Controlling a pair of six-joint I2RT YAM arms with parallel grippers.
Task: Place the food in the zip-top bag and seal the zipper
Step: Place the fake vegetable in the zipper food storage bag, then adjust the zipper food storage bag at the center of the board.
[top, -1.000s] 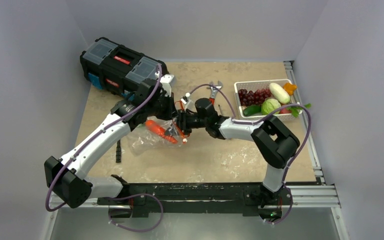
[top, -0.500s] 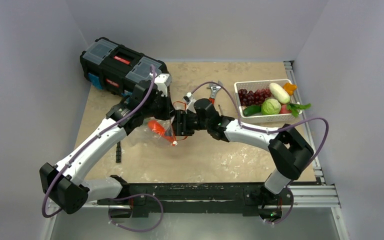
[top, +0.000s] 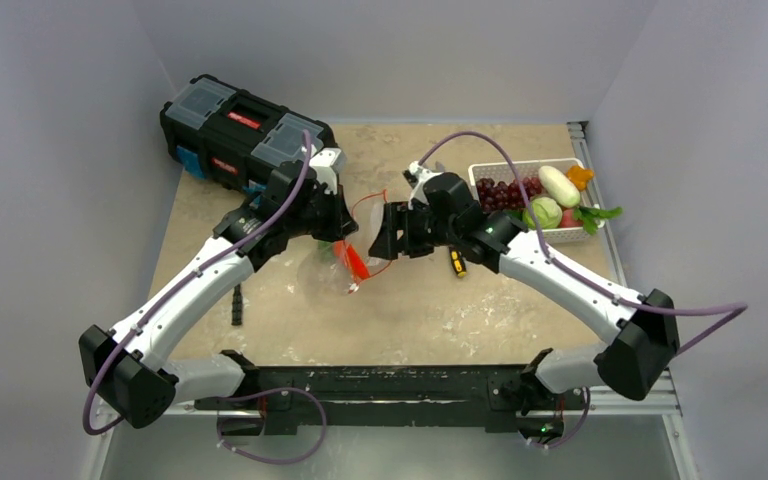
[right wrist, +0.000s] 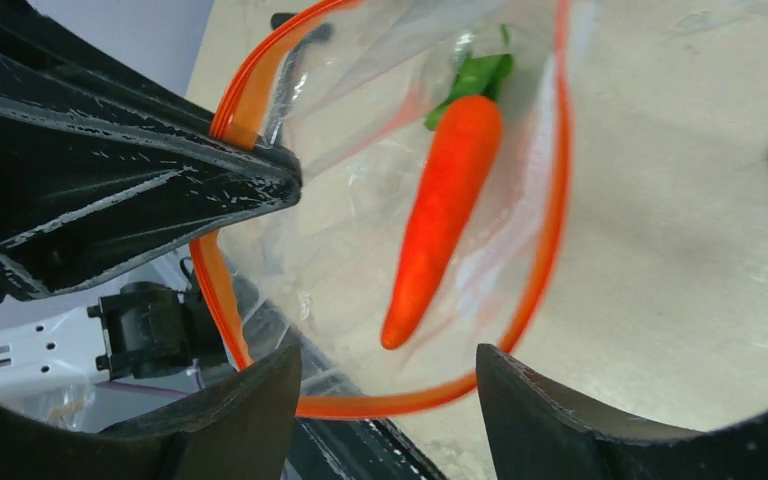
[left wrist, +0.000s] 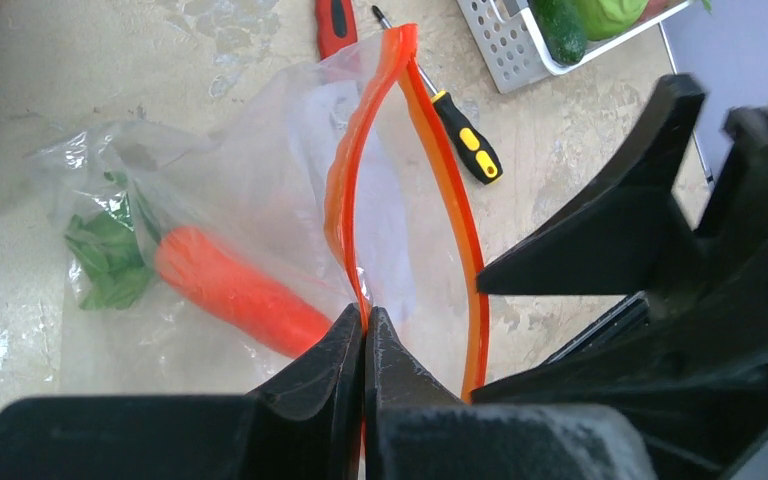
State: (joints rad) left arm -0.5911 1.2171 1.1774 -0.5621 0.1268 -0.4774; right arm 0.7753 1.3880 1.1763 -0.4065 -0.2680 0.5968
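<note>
The clear zip-top bag (top: 328, 272) hangs from my left gripper (top: 344, 240), which is shut on one side of its red-orange zipper (left wrist: 360, 200). The bag's mouth gapes open. An orange carrot (left wrist: 230, 292) with green leaves lies inside the bag; it also shows in the right wrist view (right wrist: 445, 215). My right gripper (top: 384, 240) is open and empty just outside the mouth, its jaws to either side of the zipper loop (right wrist: 550, 200). The grapes (top: 505, 193), white radish (top: 560, 185), cabbage (top: 542, 212) and orange piece (top: 581, 175) lie in the white basket (top: 488, 168).
A black toolbox (top: 240, 130) stands at the back left. A yellow-black screwdriver (top: 457, 262) lies under my right arm. A red-handled wrench (left wrist: 335, 25) lies beyond the bag. A small black part (top: 237, 303) lies at the left.
My right gripper has pulled back to the right, out of the bag, leaving the carrot inside. The right arm has swung outward. The bag now hangs with its mouth wider open from my left gripper.
</note>
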